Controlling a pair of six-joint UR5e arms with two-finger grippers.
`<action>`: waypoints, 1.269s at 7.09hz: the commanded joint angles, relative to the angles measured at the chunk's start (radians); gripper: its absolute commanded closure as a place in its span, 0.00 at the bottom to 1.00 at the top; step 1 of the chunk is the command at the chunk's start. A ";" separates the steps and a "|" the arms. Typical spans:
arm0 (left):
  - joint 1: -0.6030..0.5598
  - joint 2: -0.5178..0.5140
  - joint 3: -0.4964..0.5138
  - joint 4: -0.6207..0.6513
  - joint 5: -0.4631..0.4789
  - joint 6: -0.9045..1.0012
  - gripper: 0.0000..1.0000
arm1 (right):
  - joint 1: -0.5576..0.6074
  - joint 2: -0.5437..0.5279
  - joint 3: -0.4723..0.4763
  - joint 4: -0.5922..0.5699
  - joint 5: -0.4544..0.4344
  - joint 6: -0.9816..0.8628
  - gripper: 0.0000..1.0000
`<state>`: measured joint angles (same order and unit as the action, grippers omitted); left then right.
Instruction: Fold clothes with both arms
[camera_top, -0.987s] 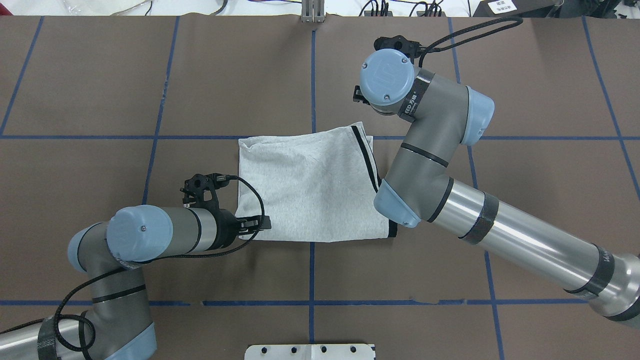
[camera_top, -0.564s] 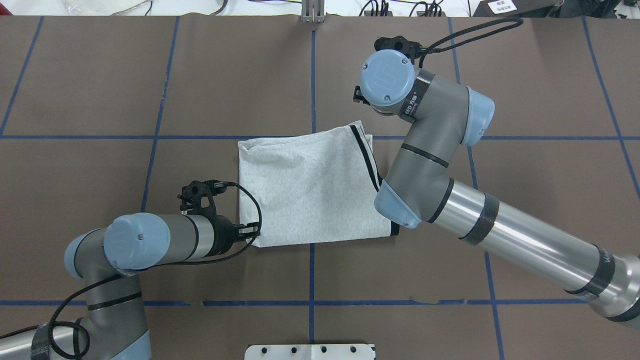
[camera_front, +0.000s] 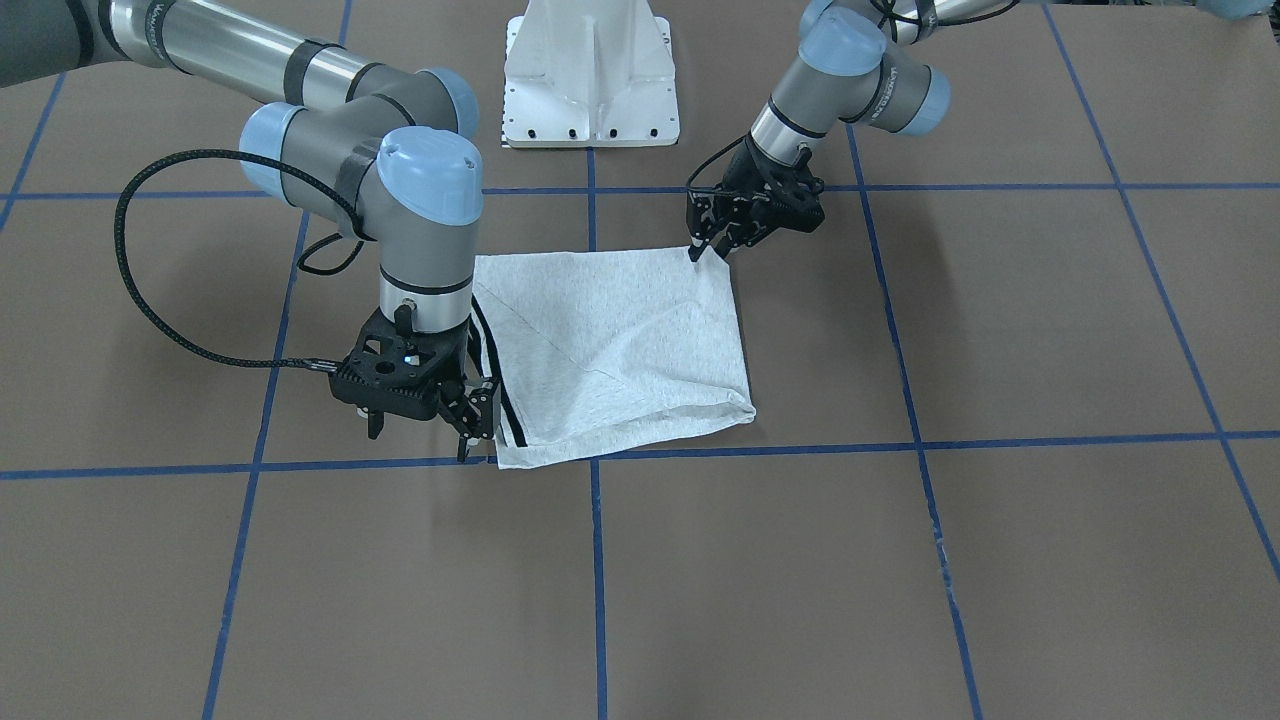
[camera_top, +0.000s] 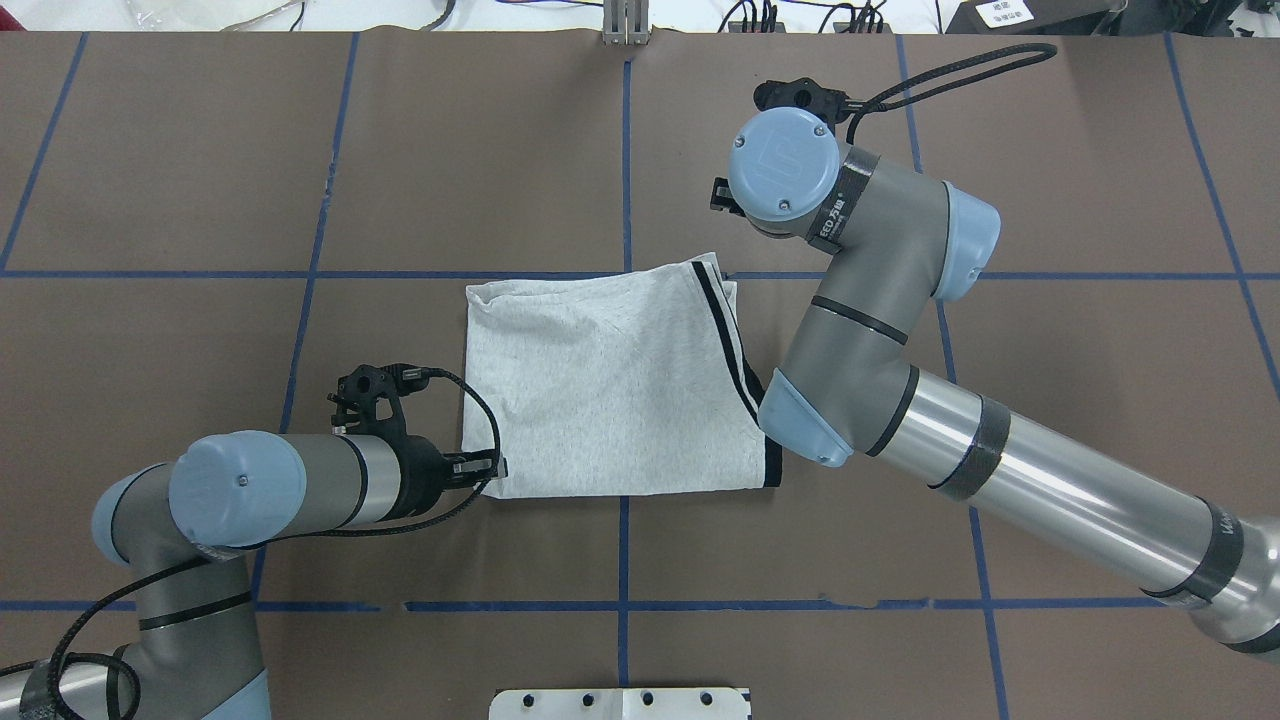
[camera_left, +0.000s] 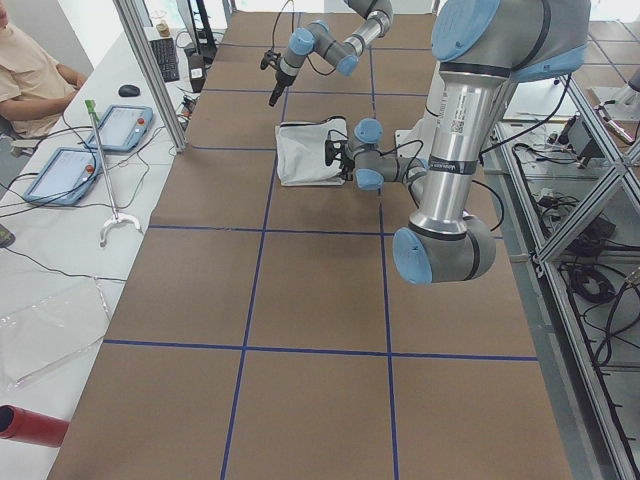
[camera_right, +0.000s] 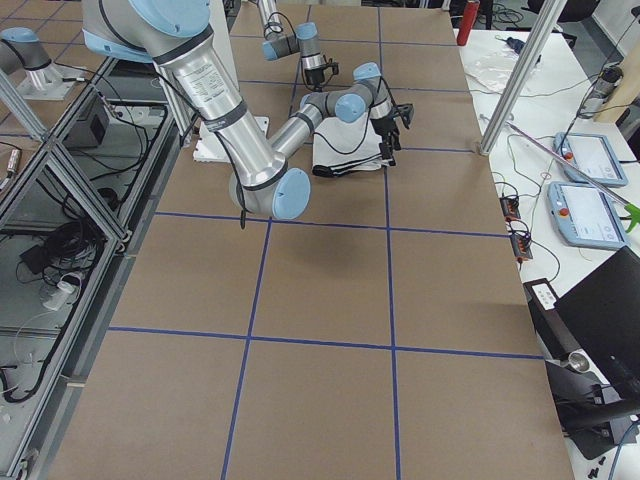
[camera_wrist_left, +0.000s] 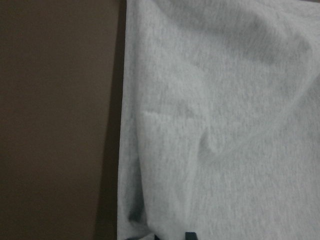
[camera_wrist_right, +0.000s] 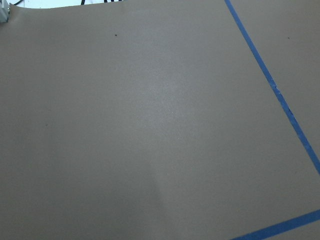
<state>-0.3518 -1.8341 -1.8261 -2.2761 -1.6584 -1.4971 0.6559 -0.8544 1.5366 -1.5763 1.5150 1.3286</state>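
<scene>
Where blue tape lines cross mid-tabletop, folded grey T-shirt lies flat, black stripes along robot's right edge. Left gripper: opening at shirt's near left corner. Right gripper: fingers down at striped far corner; wide open.

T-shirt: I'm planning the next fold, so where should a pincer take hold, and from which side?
Probably a corner, coming in low from outside the cloth. The T-shirt lies flat as a rough square, so only its edges offer layers to pinch. The left pincer sits at the near left corner; the right pincer stands by the far striped corner.
</scene>
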 joint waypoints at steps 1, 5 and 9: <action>-0.019 0.010 -0.097 0.007 -0.047 0.020 0.00 | -0.001 -0.005 0.007 0.001 0.001 0.000 0.00; -0.012 -0.060 0.011 0.000 -0.015 -0.020 0.00 | -0.001 -0.006 0.005 0.001 0.001 -0.002 0.00; -0.012 -0.082 0.097 -0.005 -0.003 -0.032 0.00 | -0.002 -0.009 0.003 0.001 -0.001 -0.011 0.00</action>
<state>-0.3636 -1.9156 -1.7593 -2.2797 -1.6624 -1.5293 0.6540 -0.8625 1.5402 -1.5754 1.5142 1.3197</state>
